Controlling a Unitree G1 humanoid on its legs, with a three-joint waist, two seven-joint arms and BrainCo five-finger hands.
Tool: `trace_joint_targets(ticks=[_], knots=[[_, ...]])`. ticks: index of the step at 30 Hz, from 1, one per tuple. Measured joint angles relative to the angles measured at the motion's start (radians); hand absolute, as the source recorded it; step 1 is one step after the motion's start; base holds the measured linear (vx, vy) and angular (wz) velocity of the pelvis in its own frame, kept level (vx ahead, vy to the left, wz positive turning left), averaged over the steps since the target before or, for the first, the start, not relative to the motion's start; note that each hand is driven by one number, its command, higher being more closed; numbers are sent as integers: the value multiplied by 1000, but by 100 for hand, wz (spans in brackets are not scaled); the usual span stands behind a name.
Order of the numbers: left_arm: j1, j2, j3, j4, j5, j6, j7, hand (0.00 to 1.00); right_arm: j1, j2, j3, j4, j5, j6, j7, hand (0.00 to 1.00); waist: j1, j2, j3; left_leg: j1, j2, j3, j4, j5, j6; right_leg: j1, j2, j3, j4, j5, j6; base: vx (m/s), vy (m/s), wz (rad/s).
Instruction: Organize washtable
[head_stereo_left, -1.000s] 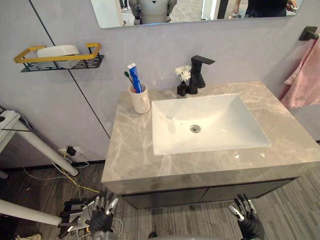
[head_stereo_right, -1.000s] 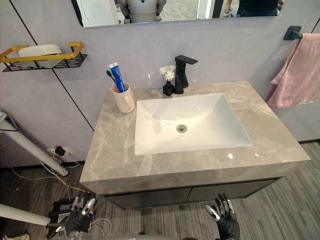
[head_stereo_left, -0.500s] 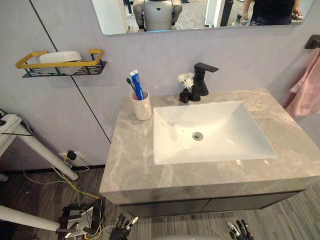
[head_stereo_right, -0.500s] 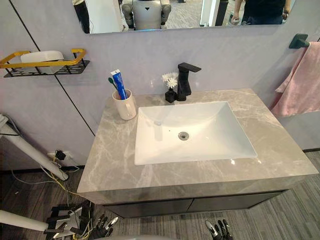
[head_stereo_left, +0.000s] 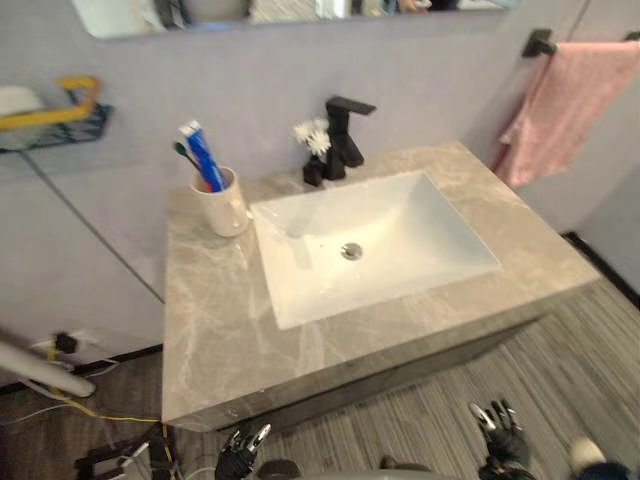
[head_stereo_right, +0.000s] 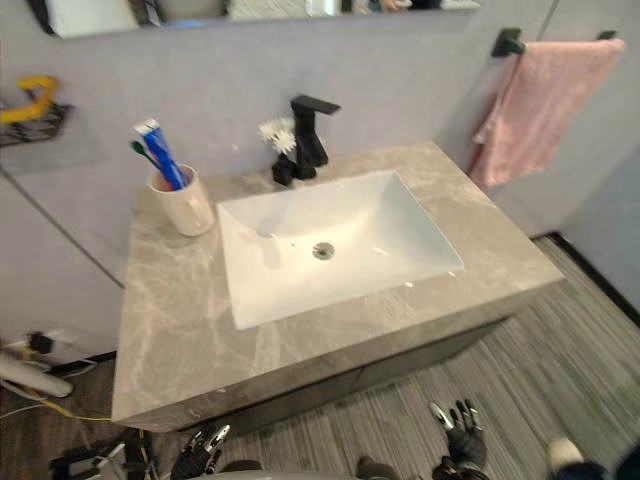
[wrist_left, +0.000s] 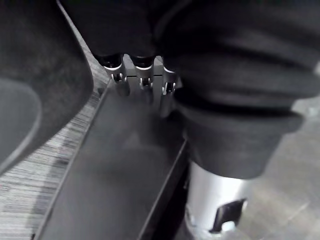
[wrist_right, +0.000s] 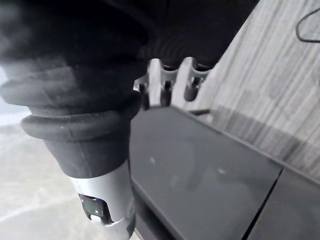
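Nothing on the washtable (head_stereo_left: 210, 330) has moved, only the camera. The left hand (head_stereo_left: 243, 455) and right hand (head_stereo_left: 500, 435) hang loose-fingered and empty below the sink (head_stereo_left: 420, 235), with the cup (head_stereo_left: 222, 205) at its left, so tidying seems finished.

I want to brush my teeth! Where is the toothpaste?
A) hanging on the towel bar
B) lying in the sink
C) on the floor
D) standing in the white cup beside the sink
D: the blue toothpaste tube stands upright in the white cup, which sits on the counter to the left of the sink.
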Motion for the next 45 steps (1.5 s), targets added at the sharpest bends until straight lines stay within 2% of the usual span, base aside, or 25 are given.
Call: trace_joint_targets(ticks=[4,8,12,14,15,16,18,19,20,21,22,24,26,27,28,29,30,31,33,35,38,40,41,43,45], knots=[[9,56,-62,7,19,43,-2,0,-14,13,39,1,43,1,1,0,-1,-8,6,9,-46,141,11,-23,41,-34,-39,128,-55,65,43,-63,196,-95],[19,61,-69,7,16,44,-6,0,21,25,62,-1,48,4,7,0,-1,-6,7,36,-53,199,-4,-23,44,-38,-44,170,-85,96,47,-67,92,-43],[17,67,-79,1,66,39,-4,0,56,23,49,-37,43,4,8,0,-7,-13,8,61,-47,286,-28,-22,34,-73,-26,213,-129,128,-11,-112,-14,-77],[1,80,-106,1,76,39,3,0,49,22,25,-45,39,3,6,0,-15,-11,8,54,-35,349,-58,-7,39,-112,-32,124,-148,106,-169,-86,-1,-98],[0,85,-115,0,85,40,6,0,47,21,25,-47,38,2,5,0,-39,10,2,55,-5,377,-98,19,71,-138,-34,10,-130,64,-219,-82,-55,-82],[-3,84,-114,-4,90,31,6,0,42,26,25,-46,38,2,5,0,-54,13,6,54,9,413,-122,33,67,-185,-36,-98,-36,72,-187,-23,-57,-93],[7,105,-116,-34,105,23,12,0,81,51,19,-68,34,-1,2,0,-57,-40,7,84,-17,466,-121,33,56,-197,-48,-243,79,172,-139,37,-48,-107],[4,105,-120,-36,112,31,14,0,73,52,27,-71,29,-2,1,0,-73,-43,9,85,-25,465,-132,35,60,-204,-24,-244,47,220,-168,-81,5,-174],[1,91,-125,-75,116,28,6,0,33,48,32,-71,29,-3,1,0,-53,-25,4,101,-22,502,-203,63,93,-177,18,-269,-88,319,-197,-150,-12,-176],[-20,77,-121,-96,117,23,-3,0,14,40,38,-70,28,-4,1,0,-56,-29,14,115,-15,567,-208,71,91,-184,5,-366,11,215,-229,-119,-25,-182],[-73,57,-125,-125,116,23,-10,0,-8,26,38,-56,28,-10,0,0,-56,-33,9,127,-9,607,-198,73,89,-174,-41,-503,192,49,-249,-53,-66,-107],[-159,29,-132,-186,116,-11,-15,0,-60,14,46,-36,28,-22,0,0,-56,-47,-1,140,1,690,-140,65,98,-108,-116,-616,288,-52,-211,-41,-77,-129],[-240,35,-105,-196,116,-31,-15,0,-99,2,98,-57,29,-27,3,0,-53,-46,-14,102,34,754,-77,38,105,-112,-44,-598,184,26,-187,-137,-80,-158],[-269,19,-79,-189,116,-39,-19,0,-119,1,118,-72,28,-29,9,0,-39,20,-49,84,76,791,-120,47,92,-104,47,-526,33,86,-179,-98,-82,-139],[-280,14,-65,-190,116,-45,-25,0,-130,4,123,-76,28,-29,8,0,-46,19,-51,83,90,829,-116,60,73,-107,30,-526,108,32,-210,-78,-117,-132],[-283,14,-57,-189,116,-50,-22,0,-129,-5,145,-77,28,-30,8,0,-54,17,-51,83,96,854,-84,60,73,-108,-37,-531,241,-57,-217,72,-145,-94],[-281,25,-51,-187,116,-51,-20,0,-121,-9,168,-76,28,-21,16,0,-51,-1,-51,70,118,886,-23,54,81,-68,-98,-516,231,-66,-168,49,-240,-107],[-271,36,-37,-181,116,-50,-13,0,-125,-9,200,-82,30,-18,25,0,-49,-12,-49,52,167,917,53,48,77,-61,-67,-490,174,-48,-126,32,-279,-105],[-254,32,-23,-173,116,-48,-2,0,-110,-13,242,-124,31,-18,42,0,-35,-11,-44,57,254,957,144,46,74,-19,2,-497,70,-35,-124,6,-316,-110],[-249,18,-24,-172,116,-48,-3,0,-75,-24,258,-184,32,-19,51,0,-46,4,-32,54,347,939,237,33,52,59,72,-496,-27,-20,-149,-19,-237,-52],[-252,-19,-21,-174,111,-48,-4,0,-39,-46,230,-224,51,-20,72,0,-64,12,-24,115,350,899,173,30,22,93,123,-482,-37,-23,-169,-18,-95,-17],[-243,-21,3,-174,103,-48,-2,0,-37,-47,227,-232,60,-20,73,0,-65,9,-17,127,360,852,206,35,31,114,136,-454,-39,-28,-177,-8,-63,-50],[-229,-20,15,-177,97,-49,6,0,-37,-45,220,-237,71,-22,73,0,-66,10,6,114,374,720,305,60,75,156,141,-416,-41,-29,-183,2,-3,-65],[-201,-21,14,-177,84,-54,19,0,-38,-44,209,-238,87,-32,72,0,-52,10,19,79,312,551,299,41,54,172,129,-366,-47,-30,-184,-23,100,-77],[-170,-36,15,-191,66,-59,20,0,-42,-48,186,-237,102,-38,71,0,-41,29,16,86,234,442,214,48,71,141,128,-295,-37,-30,-181,-46,154,-106]])
